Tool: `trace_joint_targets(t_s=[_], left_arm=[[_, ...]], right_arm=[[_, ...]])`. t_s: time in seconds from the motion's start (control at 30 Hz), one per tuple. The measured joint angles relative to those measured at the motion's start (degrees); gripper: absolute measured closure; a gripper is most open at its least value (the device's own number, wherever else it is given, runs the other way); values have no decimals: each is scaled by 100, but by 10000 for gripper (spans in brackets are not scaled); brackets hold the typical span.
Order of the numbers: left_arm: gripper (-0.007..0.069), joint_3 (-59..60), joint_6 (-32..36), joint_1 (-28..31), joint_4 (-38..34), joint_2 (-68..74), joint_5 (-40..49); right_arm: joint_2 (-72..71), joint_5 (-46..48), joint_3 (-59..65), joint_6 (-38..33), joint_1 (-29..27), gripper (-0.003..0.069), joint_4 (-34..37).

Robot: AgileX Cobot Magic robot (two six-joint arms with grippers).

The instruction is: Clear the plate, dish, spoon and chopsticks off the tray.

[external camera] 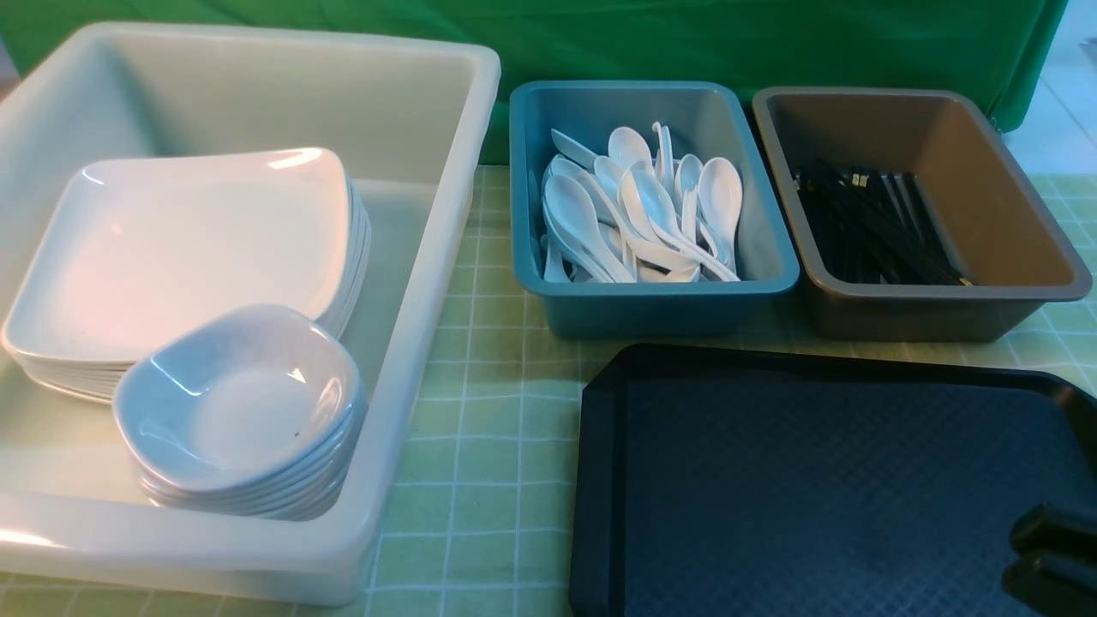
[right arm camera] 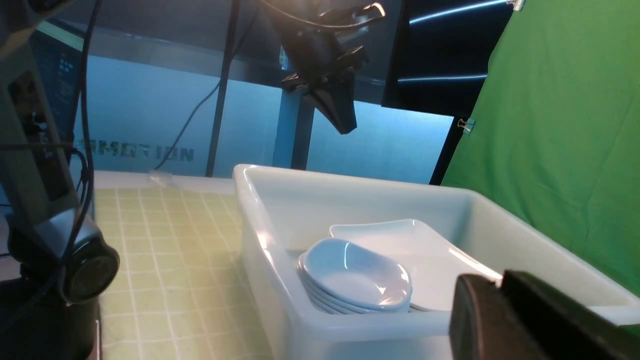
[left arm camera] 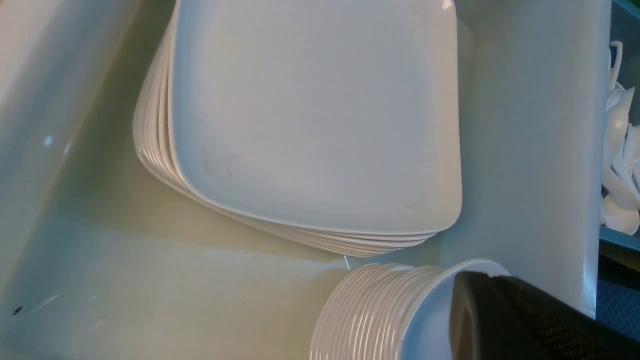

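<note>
Front view: the black diamond-textured plastic tray [external camera: 823, 480] lies bare on the bench. The right end effector [external camera: 1052, 557] hangs over its near corner, empty, jaws nearly together; retreat it straight up. Left wrist view: left end effector [left arm camera: 520, 320] closed, empty, above stacked white rectangular plates [left arm camera: 315, 115]. Right wrist view: background lettering, possibly "NMOTION".

Bare tray [external camera: 823, 480]; spoons [external camera: 643, 214] in blue bin [external camera: 651, 300].

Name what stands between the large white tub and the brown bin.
The blue bin full of white spoons, seen in the front view, between white tub and brown bin.
</note>
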Motion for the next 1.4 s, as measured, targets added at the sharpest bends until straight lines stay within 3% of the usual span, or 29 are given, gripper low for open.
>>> trace_joint_targets(t_s=[0.27, 0.4, 0.5, 0.73, 0.8, 0.83, 0.97, 1.13, 1.3, 1.4], left_arm=[[623, 0, 8, 0, 25, 0, 4], [622, 0, 12, 0, 25, 0, 4], [622, 0, 12, 0, 25, 0, 4], [622, 0, 12, 0, 25, 0, 4], [622, 0, 12, 0, 25, 0, 4], [622, 0, 12, 0, 25, 0, 4], [622, 0, 12, 0, 25, 0, 4], [622, 0, 36, 0, 37, 0, 4], [622, 1, 36, 0, 48, 0, 4], [622, 1, 36, 0, 5, 0, 4]], right_arm=[[0, -4, 0, 0, 0, 580, 54], [-57, -17, 87, 4, 0, 569, 894], [-181, -12, 266, 4, -100, 560, 1104], [-817, -7, 1232, 4, -1820, 543, 1220], [-1185, -1, 1645, 4, -2601, 538, 1225], [-1219, -1, 1684, 4, -2676, 538, 1225], [-1893, 82, 2488, 4, -4423, 529, 1219], [-2322, 512, 2984, 4, -5902, 521, 1040], [-2480, 783, 3039, 4, -6766, 510, 789], [-2484, 814, 3039, 4, -6948, 503, 567]])
